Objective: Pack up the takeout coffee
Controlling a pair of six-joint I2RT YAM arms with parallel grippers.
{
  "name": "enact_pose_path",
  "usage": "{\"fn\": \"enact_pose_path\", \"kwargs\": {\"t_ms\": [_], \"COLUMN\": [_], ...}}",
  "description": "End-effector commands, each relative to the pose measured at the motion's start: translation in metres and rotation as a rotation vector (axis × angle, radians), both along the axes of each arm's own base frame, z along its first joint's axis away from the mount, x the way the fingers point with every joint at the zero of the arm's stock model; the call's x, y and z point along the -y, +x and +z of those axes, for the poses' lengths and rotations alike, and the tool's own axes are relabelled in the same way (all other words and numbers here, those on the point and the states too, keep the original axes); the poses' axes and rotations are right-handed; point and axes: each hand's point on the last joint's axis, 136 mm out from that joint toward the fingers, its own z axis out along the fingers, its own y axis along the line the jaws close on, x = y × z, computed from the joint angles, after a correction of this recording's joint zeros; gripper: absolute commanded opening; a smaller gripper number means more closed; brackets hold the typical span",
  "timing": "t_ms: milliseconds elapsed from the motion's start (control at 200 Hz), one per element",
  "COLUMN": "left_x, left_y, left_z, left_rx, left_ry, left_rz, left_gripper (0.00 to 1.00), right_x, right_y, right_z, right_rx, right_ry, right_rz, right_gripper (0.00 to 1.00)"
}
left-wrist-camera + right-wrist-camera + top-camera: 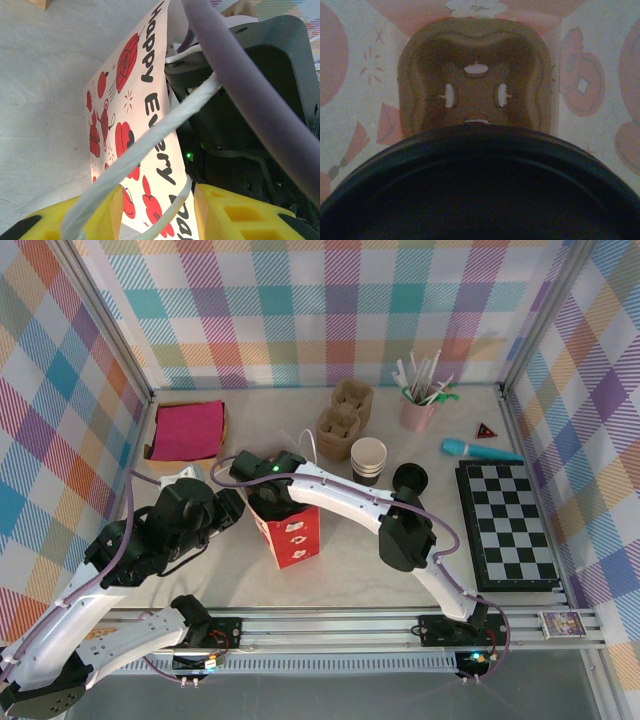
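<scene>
Plainly, one takeout coffee (480,190) sits in one bag (125,100); left pincer (157,215) apart, right pincer (275,495) unclear.

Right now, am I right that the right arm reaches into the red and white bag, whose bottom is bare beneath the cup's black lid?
Not quite. The bottom of the bag is not bare: the right wrist view shows a brown pulp cup carrier lying on it, beneath the black-lidded takeout coffee. The right arm does reach into the bag, as the top view shows.
</scene>
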Motion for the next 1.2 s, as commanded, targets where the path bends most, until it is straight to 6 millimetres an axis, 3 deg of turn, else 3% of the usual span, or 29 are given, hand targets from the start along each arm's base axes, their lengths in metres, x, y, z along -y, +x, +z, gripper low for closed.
{"fn": "enact_pose_path", "kwargs": {"t_ms": [0, 565, 1195], "left_x": [0.002, -0.001, -0.001], "left_y": [0.002, 0.000, 0.000], "left_z": [0.001, 0.000, -0.004], "left_rx": [0.007, -0.003, -0.009], "left_ry": [-0.017, -0.011, -0.009], "left_rz": [0.002, 0.005, 0.006], "left_gripper": [0.42, 0.42, 0.42], "right_x": [0.010, 0.009, -0.004], "right_y": [0.003, 0.019, 0.015], "right_z": [-0.023, -0.002, -0.040], "right_rx": [-0.002, 0.100, 0.037], "right_ry": [-0.079, -0.061, -0.072], "right_rz": [-0.003, -0.013, 0.022], "right_gripper": [0.45, 0.45, 0.45]}}
